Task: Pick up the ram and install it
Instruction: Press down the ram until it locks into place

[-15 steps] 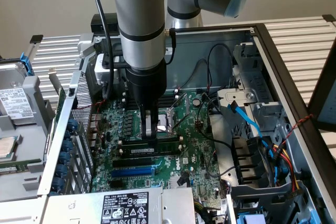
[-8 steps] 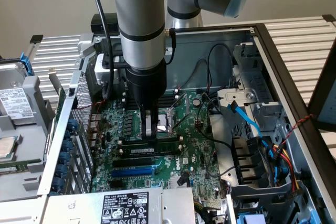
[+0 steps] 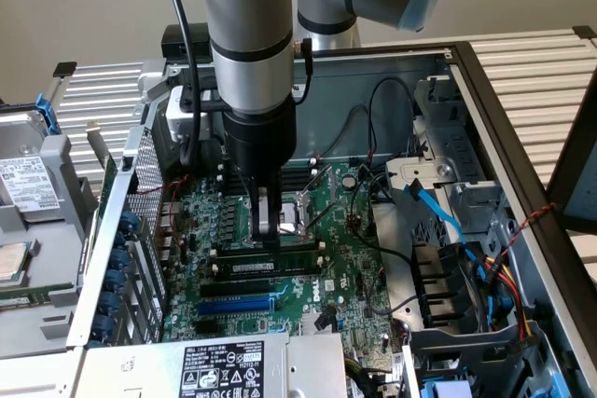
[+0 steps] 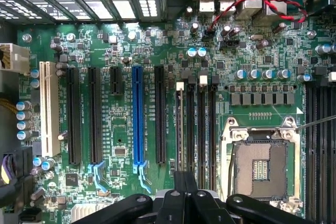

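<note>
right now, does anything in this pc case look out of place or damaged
The cpu socket sits bare, contacts exposed, no cooler on it, beside the memory slots. Nothing looks broken or spilled.

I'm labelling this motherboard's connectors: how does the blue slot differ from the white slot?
The blue slot is bright blue, while the white slot is cream-white. The blue slot sits between black slots, while the white slot lies nearest the board's edge. The blue slot ends in a light-blue latch, and the white slot shows none. Both are long, empty and parallel.
</note>
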`<state>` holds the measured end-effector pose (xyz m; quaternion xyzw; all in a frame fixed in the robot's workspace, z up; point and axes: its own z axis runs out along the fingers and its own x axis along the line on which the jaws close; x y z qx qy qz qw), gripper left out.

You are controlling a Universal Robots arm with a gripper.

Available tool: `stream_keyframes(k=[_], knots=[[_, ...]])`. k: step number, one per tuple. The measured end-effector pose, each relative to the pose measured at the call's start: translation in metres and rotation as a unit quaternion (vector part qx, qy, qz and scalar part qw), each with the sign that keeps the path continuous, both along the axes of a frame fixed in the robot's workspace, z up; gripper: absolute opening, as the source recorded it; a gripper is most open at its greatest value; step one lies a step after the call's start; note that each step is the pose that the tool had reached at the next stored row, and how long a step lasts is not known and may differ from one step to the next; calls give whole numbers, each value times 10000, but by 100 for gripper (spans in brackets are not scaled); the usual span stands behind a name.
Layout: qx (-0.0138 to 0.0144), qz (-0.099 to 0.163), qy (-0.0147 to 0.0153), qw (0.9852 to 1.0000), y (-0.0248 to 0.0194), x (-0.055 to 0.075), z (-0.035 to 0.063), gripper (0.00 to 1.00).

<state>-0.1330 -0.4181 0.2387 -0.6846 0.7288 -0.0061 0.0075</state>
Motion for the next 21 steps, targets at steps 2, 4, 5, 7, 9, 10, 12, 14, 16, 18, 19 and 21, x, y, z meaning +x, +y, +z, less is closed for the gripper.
stream_keyframes(k=[2, 4, 5, 7, 9, 10, 12, 14, 16, 18, 19, 21], knots=[[-2, 0, -4, 10000, 1, 0, 29, 10], [-5, 0, -8, 10000, 2, 0, 56, 10], [-6, 0, -10, 10000, 3, 0, 68, 10], [-7, 0, -11, 10000, 4, 0, 79, 10], [-7, 0, -12, 10000, 4, 0, 79, 10], [-7, 0, -11, 10000, 4, 0, 79, 10], [-7, 0, -11, 10000, 4, 0, 79, 10], [-7, 0, -11, 10000, 4, 0, 79, 10], [-7, 0, -11, 10000, 4, 0, 79, 10], [-7, 0, -11, 10000, 4, 0, 79, 10], [-7, 0, -11, 10000, 4, 0, 79, 10], [-7, 0, -11, 10000, 4, 0, 79, 10]])
